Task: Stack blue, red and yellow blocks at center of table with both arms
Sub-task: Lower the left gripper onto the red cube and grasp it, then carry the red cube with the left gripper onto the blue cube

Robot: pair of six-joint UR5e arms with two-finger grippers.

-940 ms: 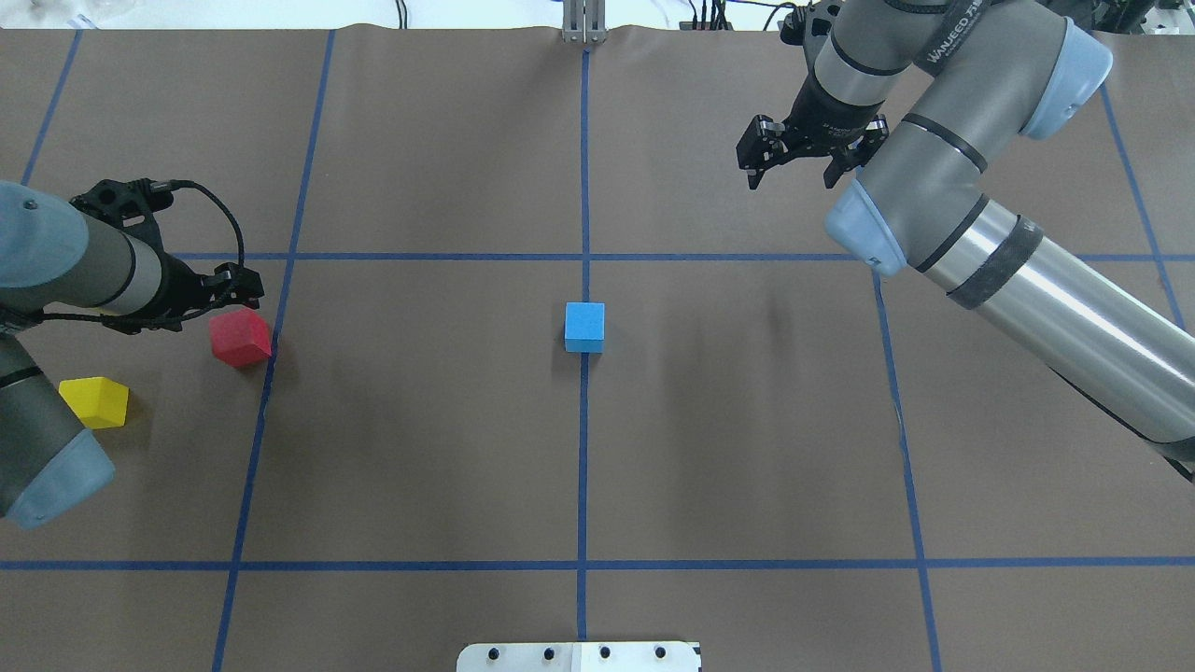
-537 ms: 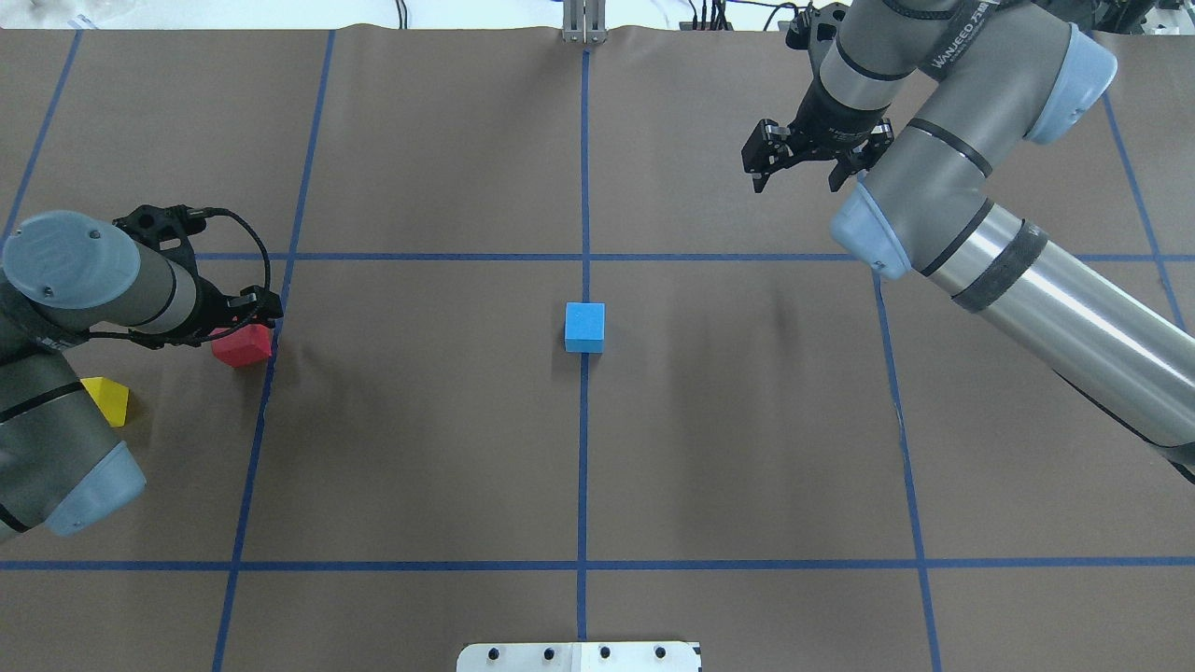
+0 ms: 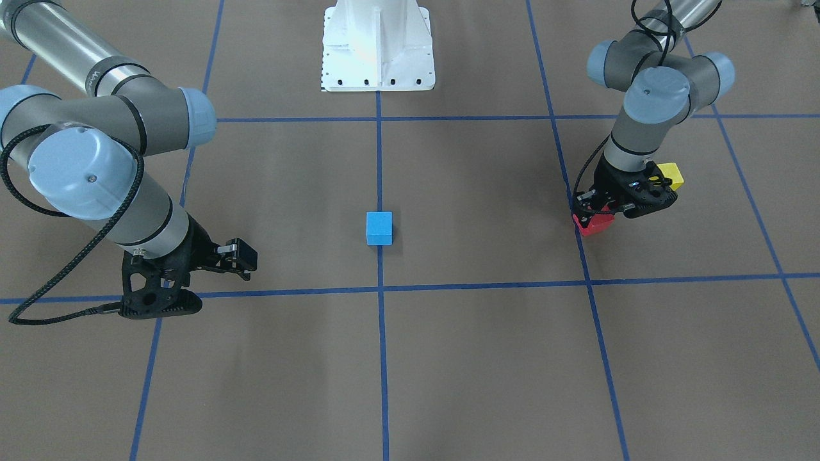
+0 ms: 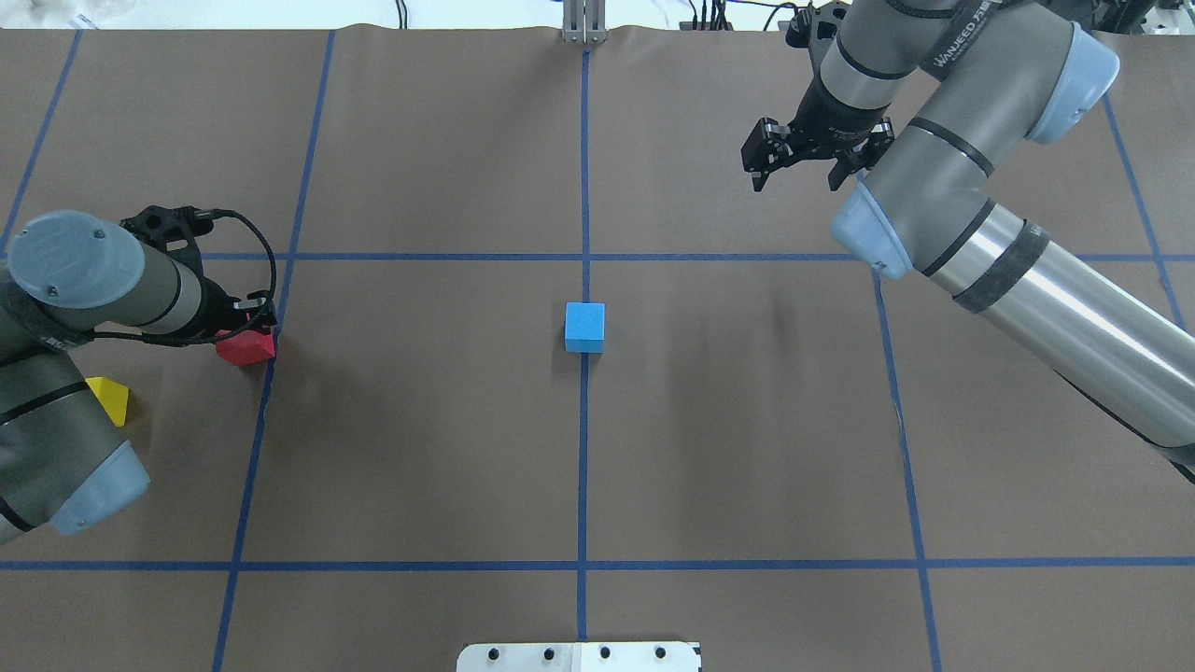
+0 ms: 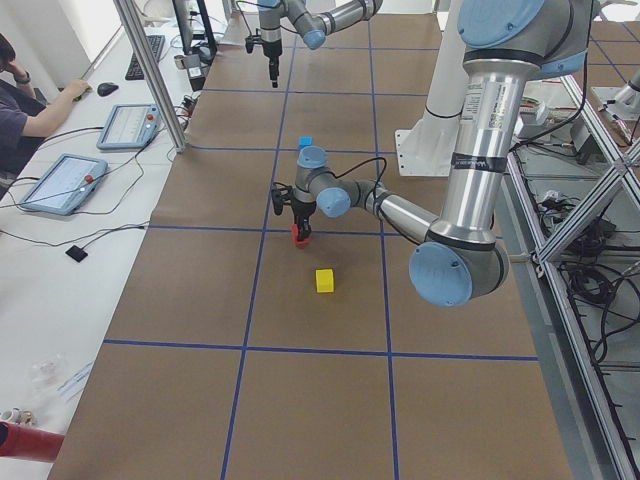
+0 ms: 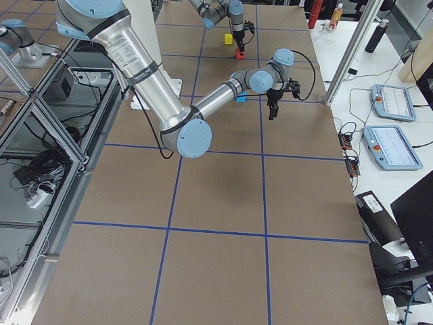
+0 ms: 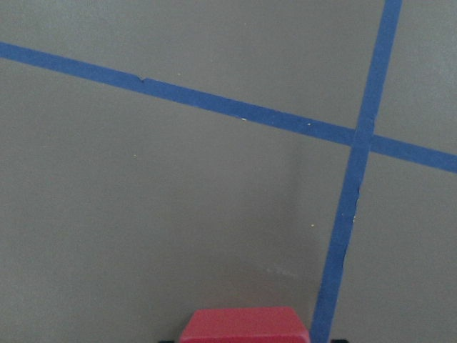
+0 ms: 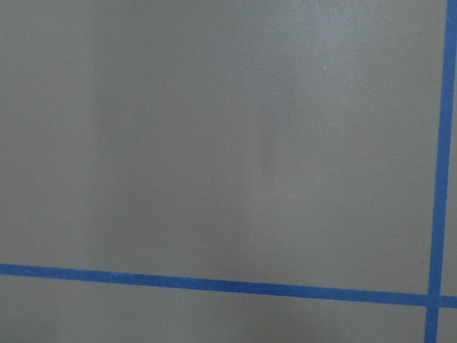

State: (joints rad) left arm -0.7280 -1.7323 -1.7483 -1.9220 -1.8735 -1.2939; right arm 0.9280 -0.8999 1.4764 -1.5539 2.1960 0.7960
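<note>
A blue block (image 4: 584, 327) sits at the table's center on the middle tape line; it also shows in the front view (image 3: 379, 228). A red block (image 4: 249, 348) lies at the left, at the right in the front view (image 3: 592, 223). My left gripper (image 4: 248, 320) is lowered over it, jaws open on either side; the left wrist view shows the block's top (image 7: 243, 326) at the bottom edge. A yellow block (image 4: 111, 400) lies behind the left arm, partly hidden. My right gripper (image 4: 794, 174) is open and empty, above the table at the far right.
Blue tape lines (image 4: 583, 467) divide the brown table into squares. The white robot base (image 3: 378, 45) stands at the robot's edge. A person and tablets (image 5: 60, 182) are at a side desk in the exterior left view.
My left gripper moved down over the red block until it covers the block's top. The right gripper shifted only slightly. The blocks have not moved.
</note>
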